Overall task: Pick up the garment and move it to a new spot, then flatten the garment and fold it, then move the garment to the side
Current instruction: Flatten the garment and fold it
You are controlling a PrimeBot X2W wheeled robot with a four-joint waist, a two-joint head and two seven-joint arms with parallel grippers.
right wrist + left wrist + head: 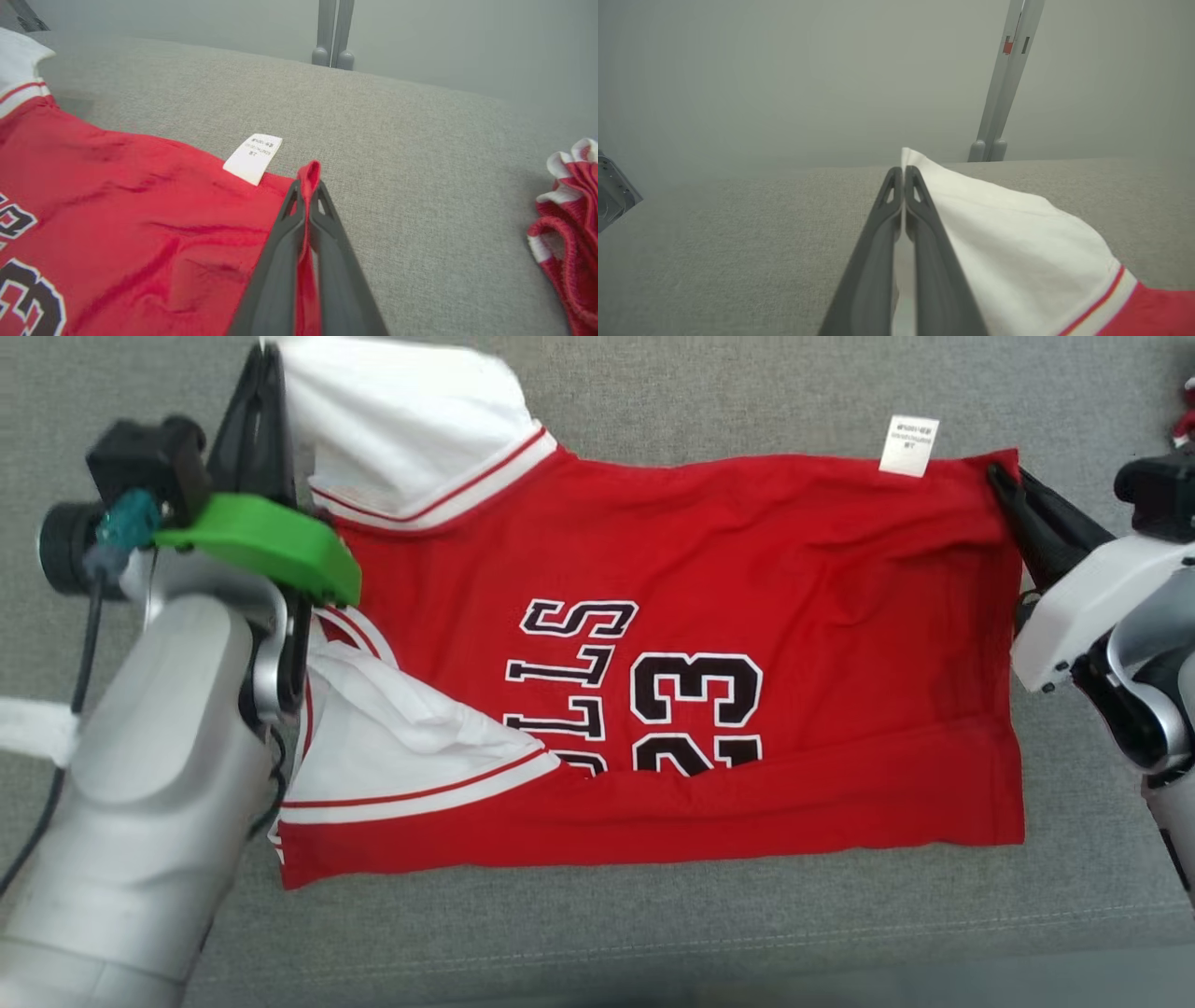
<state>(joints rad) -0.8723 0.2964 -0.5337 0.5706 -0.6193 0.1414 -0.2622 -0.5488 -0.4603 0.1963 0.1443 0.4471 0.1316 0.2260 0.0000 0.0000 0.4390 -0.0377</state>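
Note:
The garment (709, 579) is a red jersey with white sleeves and black lettering, spread flat on the grey cushion with its near strip folded over. My left gripper (264, 359) at the far left is shut on the tip of the far white sleeve (1008, 238); in the left wrist view the cloth sticks out between the closed fingertips (902, 175). My right gripper (997, 476) at the far right is shut on the garment's far hem corner (309, 173), with red cloth pinched between its fingers. A white care label (908, 445) lies by that corner.
A grey upholstered surface (653, 933) carries everything. A second bundled red and white garment (570, 224) lies at the right. Beyond the cushion's far edge stands a grey metal post (1004, 84). A metal part (609, 196) shows at the left edge.

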